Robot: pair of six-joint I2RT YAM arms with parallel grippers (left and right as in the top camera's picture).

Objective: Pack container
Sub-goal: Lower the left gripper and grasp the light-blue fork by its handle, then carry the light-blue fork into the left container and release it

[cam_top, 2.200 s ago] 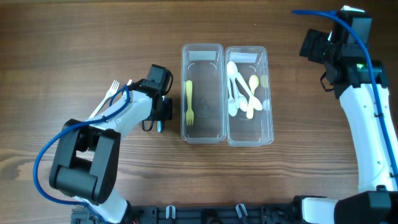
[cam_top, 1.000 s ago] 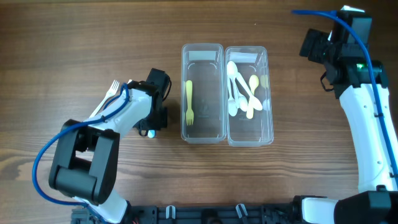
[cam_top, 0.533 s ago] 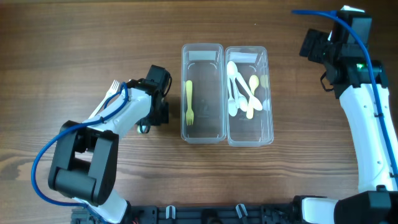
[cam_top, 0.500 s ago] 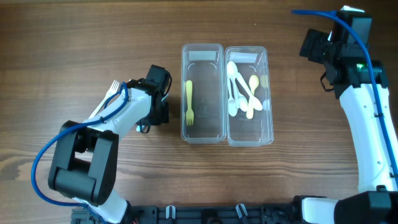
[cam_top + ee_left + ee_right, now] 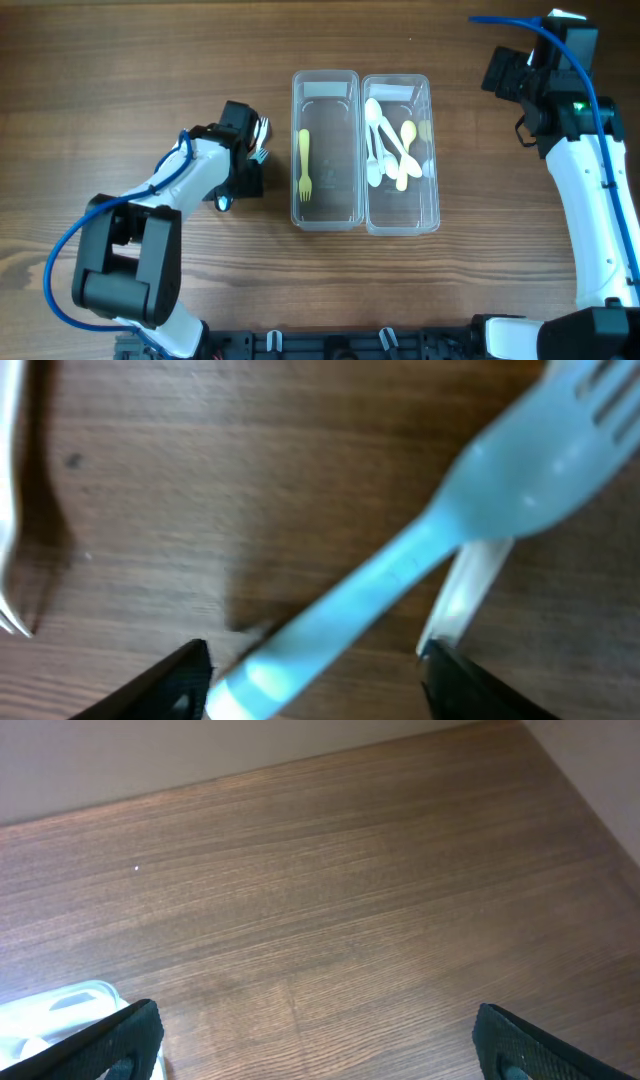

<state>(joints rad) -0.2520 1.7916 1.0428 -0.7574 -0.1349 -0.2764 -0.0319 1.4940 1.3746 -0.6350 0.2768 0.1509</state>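
The blue fork (image 5: 400, 550) is pale plastic with a slim handle that widens to the tines. It lies flat on the wooden bench (image 5: 120, 60), just left of the two clear boxes and outside both. In the left wrist view it runs on a slant from the lower left to the upper right, its tines cut off by the picture's edge. The left tool (image 5: 318, 670) hangs over the handle end with its fingers (image 5: 190, 665) apart, and the handle lies between them, unclamped. I cannot tell whether the handle tip touches the near finger. A white strip (image 5: 470, 585) pokes out from under the fork's neck, and the tines of a white fork (image 5: 10, 490) show at the left edge.

The left box (image 5: 340, 150) holds one yellow fork (image 5: 304, 165), lying lengthwise near its left wall with the tines toward the robot. The right box (image 5: 425, 210) touches it side by side and holds a pile of white spoons (image 5: 377, 150) and a yellow spoon (image 5: 407, 135), gathered in its far half.

The right tool (image 5: 325, 1040) is well off at the far right corner, its fingers spread wide around nothing. Bare wood lies beneath it, with the bench's back edge near. Open wood lies on all sides of the boxes.
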